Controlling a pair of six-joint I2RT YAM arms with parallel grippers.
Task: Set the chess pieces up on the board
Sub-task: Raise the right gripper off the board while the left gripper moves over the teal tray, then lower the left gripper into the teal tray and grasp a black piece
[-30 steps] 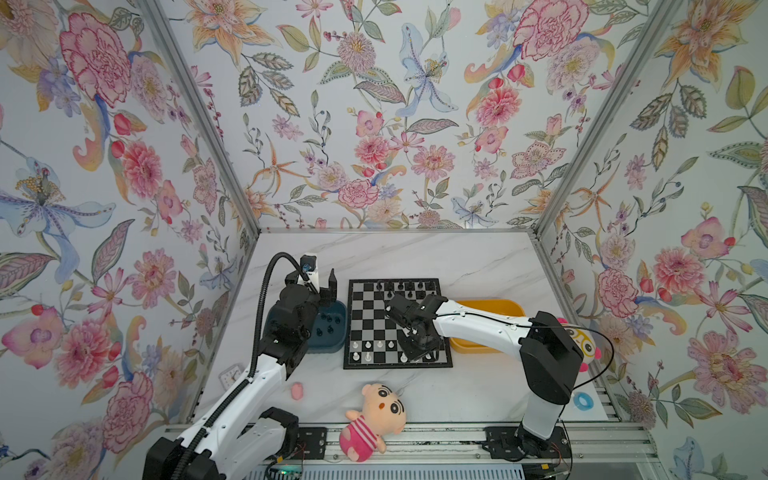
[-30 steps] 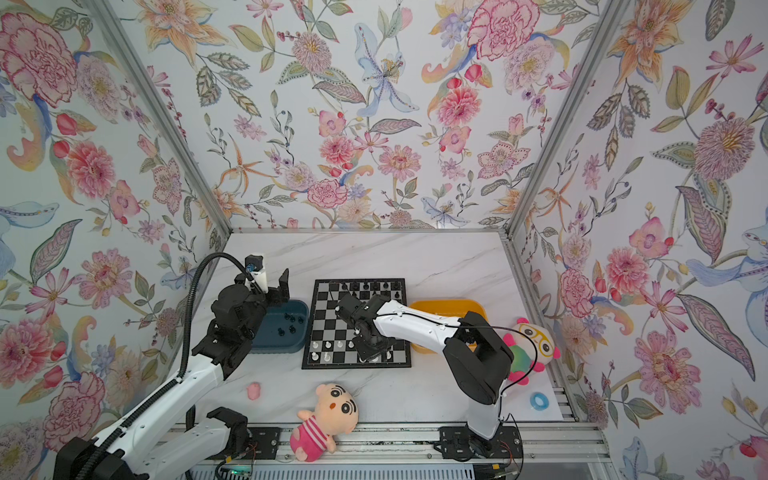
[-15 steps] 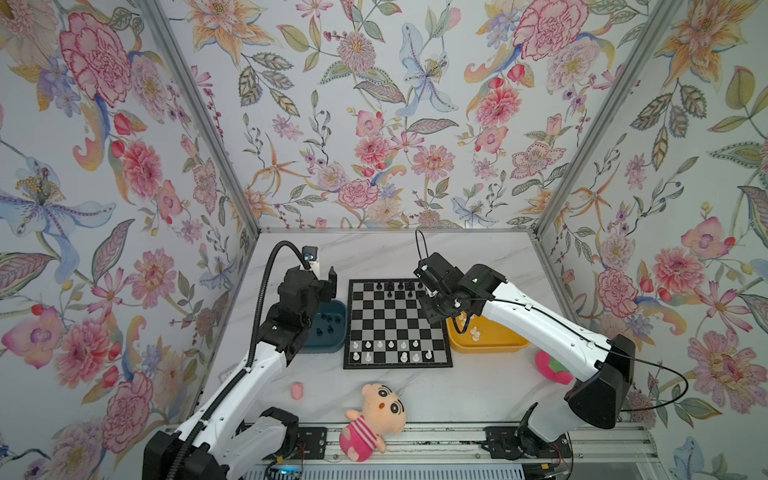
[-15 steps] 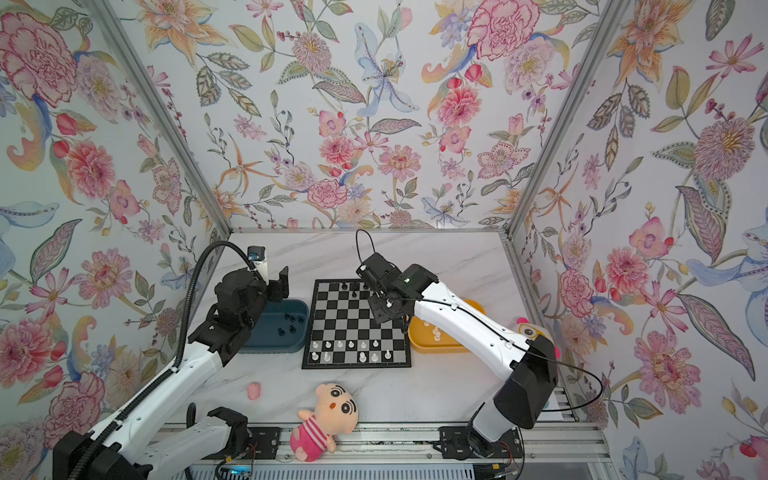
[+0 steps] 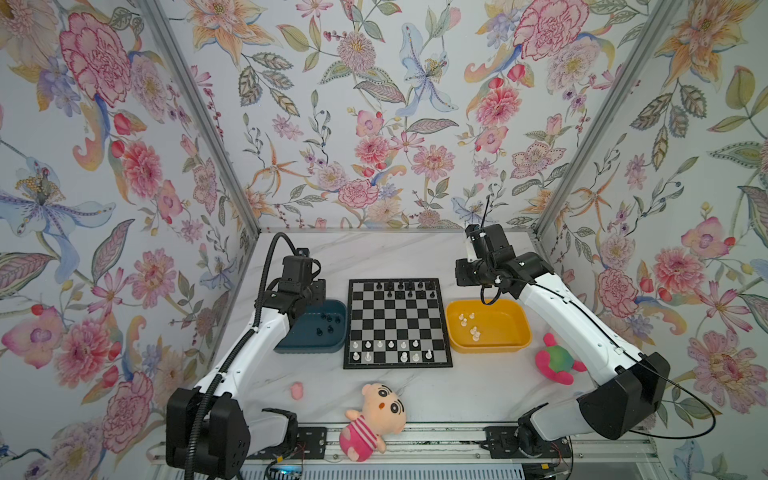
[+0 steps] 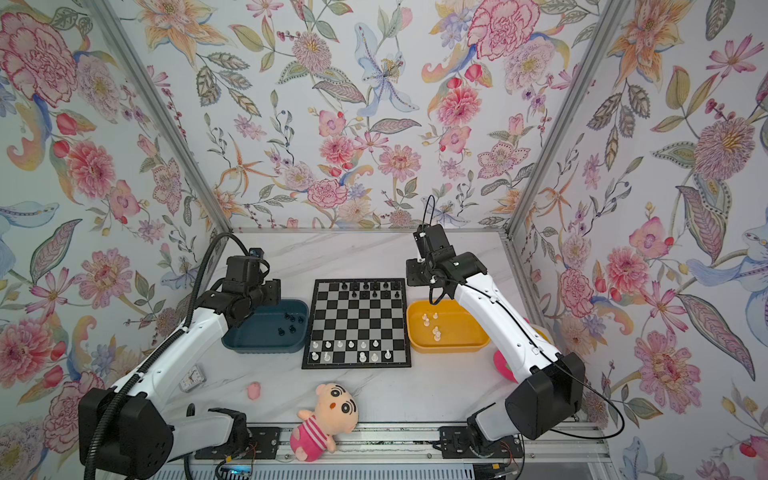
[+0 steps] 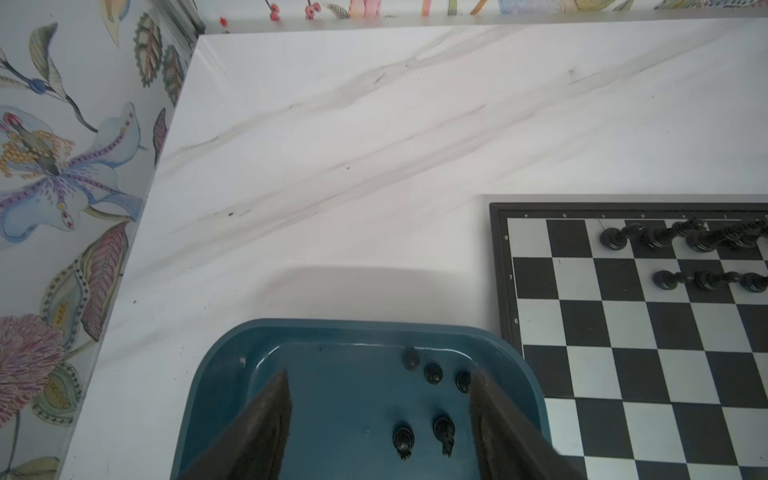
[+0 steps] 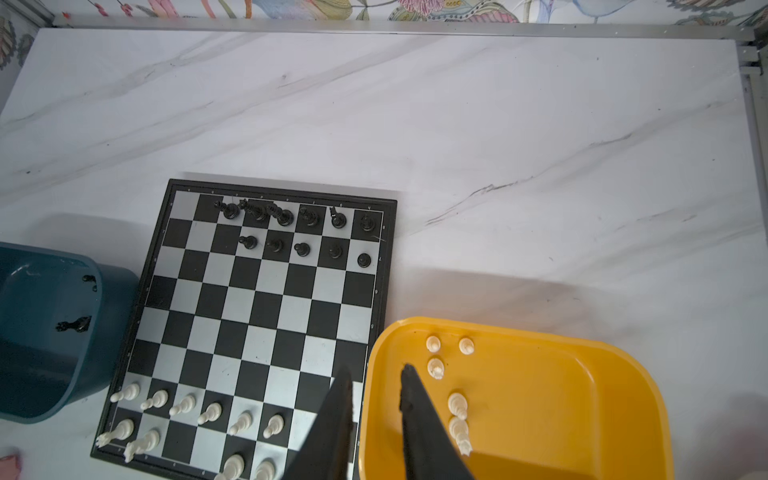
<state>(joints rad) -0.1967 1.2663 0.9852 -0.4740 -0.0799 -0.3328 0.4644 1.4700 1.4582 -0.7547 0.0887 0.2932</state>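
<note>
Hanging over the blue tray (image 5: 311, 348), left of centre in both top views, the left gripper (image 7: 380, 374) is spread wide and holds nothing. In its wrist view, five loose black pieces (image 7: 433, 372) sit on the tray floor below, between its fingers (image 7: 266, 415).

Just right of that tray, the board (image 5: 397, 324) lies flat on the desk (image 5: 374, 257) at mid-frame. Set black pieces (image 5: 400, 286) fill part of its two upper rows, and set white pieces (image 5: 391, 344) fill part of its two lower rows.

Just beside the board on the right sits the yellow tray (image 5: 498, 347), with a few loose white pieces (image 5: 473, 331) near its left side. The right gripper (image 8: 376, 370) hovers off the board's upper right corner, over the yellow tray's upper left corner. Its fingers stand a narrow gap apart with nothing between them.

Along the lower frame lie a pink lump (image 5: 296, 390) and a doll (image 5: 374, 415). A pink-green plush (image 5: 557, 361) lies lower right of the yellow tray.
</note>
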